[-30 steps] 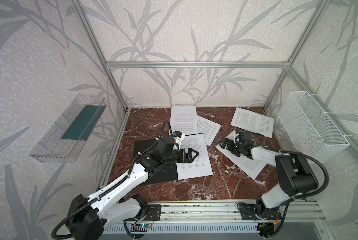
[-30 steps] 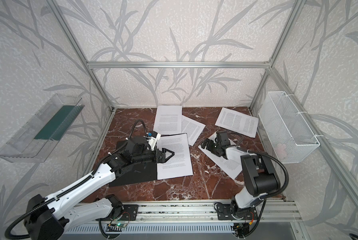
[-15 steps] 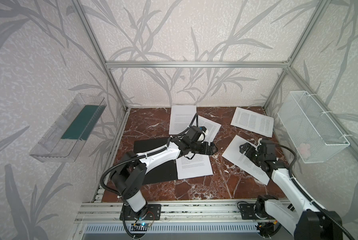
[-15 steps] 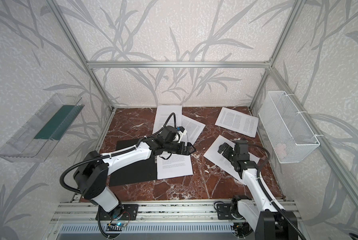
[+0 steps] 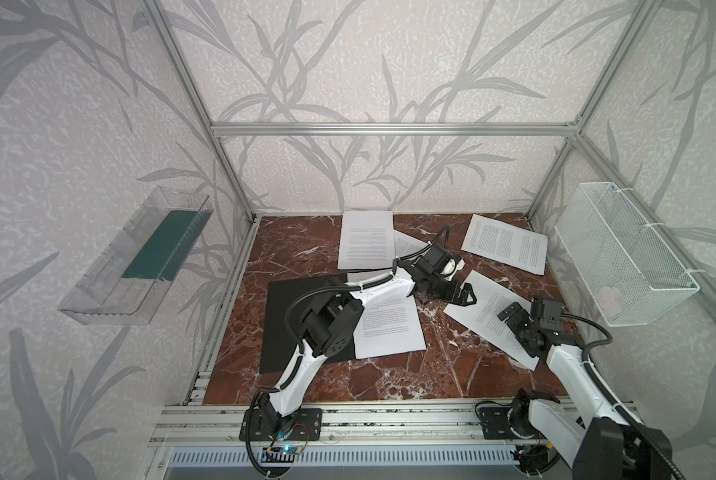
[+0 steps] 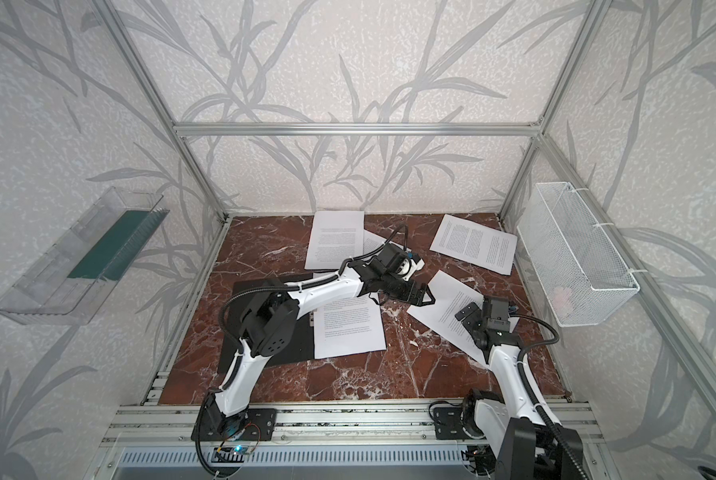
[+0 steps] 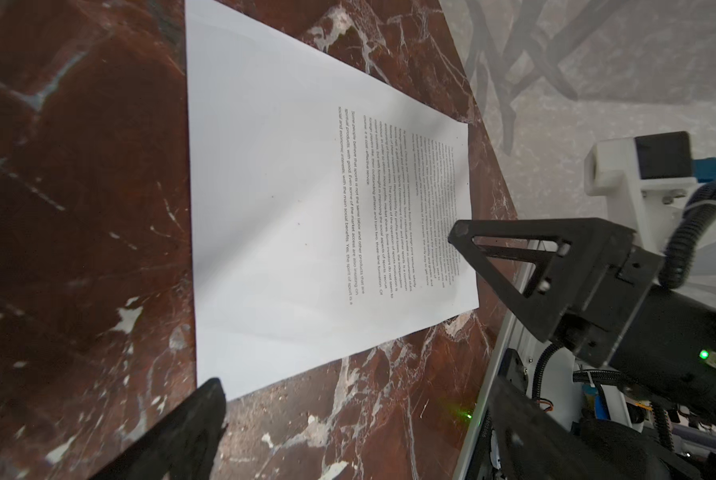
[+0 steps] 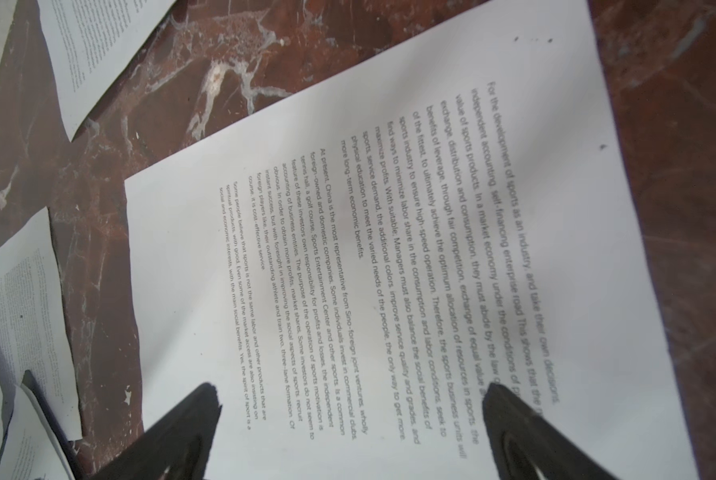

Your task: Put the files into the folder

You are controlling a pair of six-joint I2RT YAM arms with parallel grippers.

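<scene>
The folder (image 5: 289,324) (image 6: 264,345) lies open on the left, black inside up, with one of the files (image 5: 389,332) on its right half. More files lie at the back (image 5: 364,239), back right (image 5: 503,243) and right (image 5: 489,316) (image 7: 306,228) (image 8: 389,208). My left gripper (image 5: 464,293) (image 6: 424,295) (image 7: 356,415) reaches across the middle, open and empty, low by the right sheet's left corner. My right gripper (image 5: 514,322) (image 6: 472,326) (image 8: 352,399) hovers open over that same sheet. Its finger (image 7: 462,233) shows in the left wrist view.
A clear plastic tray (image 5: 136,266) hangs on the left wall and a white wire basket (image 5: 622,257) on the right wall. An aluminium rail (image 5: 389,415) with both arm bases runs along the front. Bare marble (image 5: 389,378) lies in front of the papers.
My left gripper has moved right, from over the sheet on the folder to the right sheet's corner. My right gripper has drawn back toward the front right. Both stay open.
</scene>
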